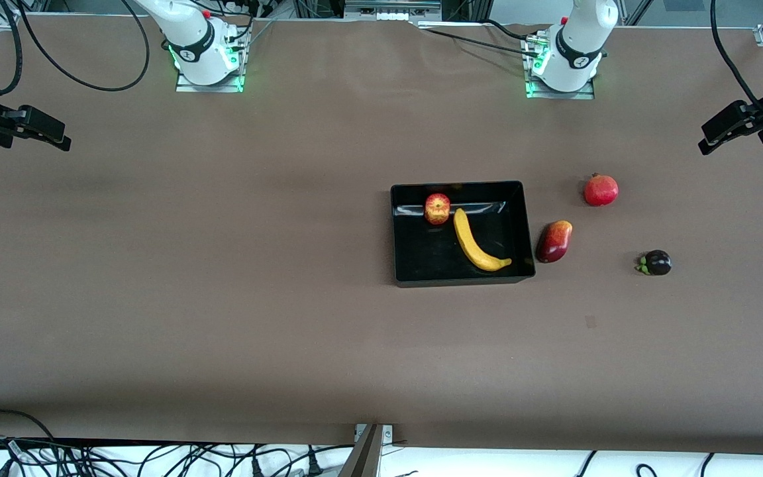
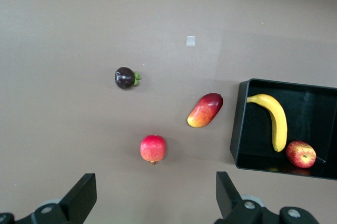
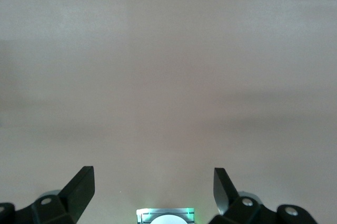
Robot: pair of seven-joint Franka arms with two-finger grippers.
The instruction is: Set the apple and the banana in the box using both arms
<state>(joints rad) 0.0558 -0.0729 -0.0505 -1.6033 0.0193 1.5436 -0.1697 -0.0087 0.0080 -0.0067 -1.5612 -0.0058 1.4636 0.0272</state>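
Black box point(image 1: 518, 225) holds one apple point(image 1: 437, 209), one banana point(image 1: 476, 242).

the table point(image 1: 222, 298) wears a matt brown covering, smooth, faintly creased. the box point(image 1: 398, 232) looks like glossy black plastic, its floor catching reflections. the banana point(image 1: 476, 244) is smooth, dull yellow; the apple point(image 1: 437, 209) has a slight sheen. the arms point(image 1: 577, 46) show smooth white shells, and both grippers' fingers point(image 2: 81, 197) look matt black.
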